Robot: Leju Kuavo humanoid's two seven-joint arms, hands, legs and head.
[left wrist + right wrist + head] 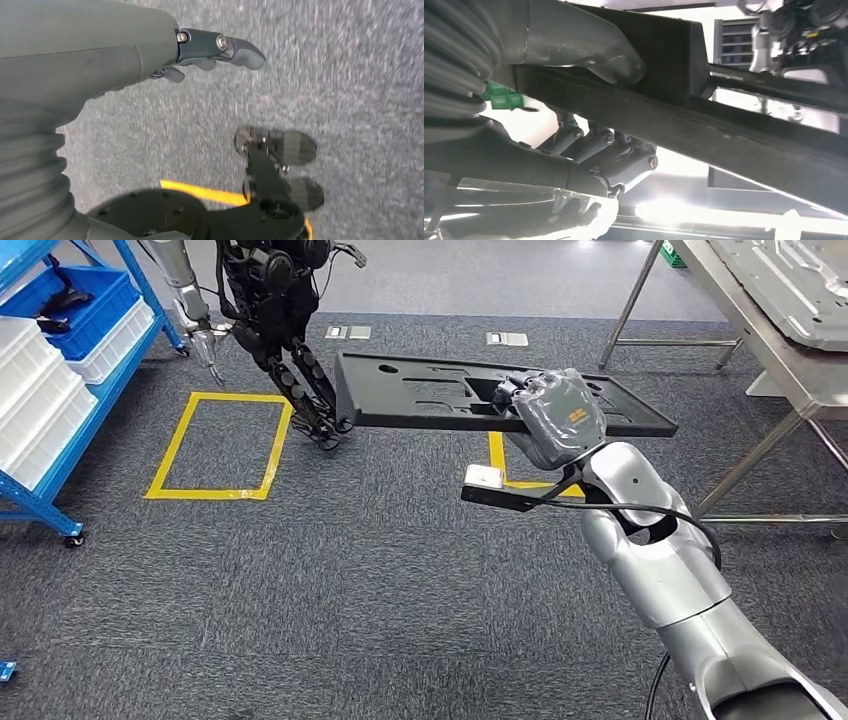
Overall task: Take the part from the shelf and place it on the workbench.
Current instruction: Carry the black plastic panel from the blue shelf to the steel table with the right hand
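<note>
The part (pixel 430 390) is a long, flat black panel with cut-outs, held level above the carpet in the head view. My right hand (pixel 560 415) grips its near edge toward the right end. In the right wrist view the thumb (pixel 594 50) lies on one face of the panel (pixel 734 140) and the dark fingers (pixel 619 155) press on the other face. My left hand (pixel 165 55) hangs over the grey carpet with its fingers stretched out and nothing in them. The steel workbench (pixel 790 365) stands at the far right.
A blue shelf (pixel 50 455) with white and blue bins lines the left edge. Another dark humanoid robot (pixel 275 310) stands beyond the panel's left end. A yellow tape rectangle (pixel 215 445) marks the carpet. A grey metal panel (pixel 800 285) lies on the workbench.
</note>
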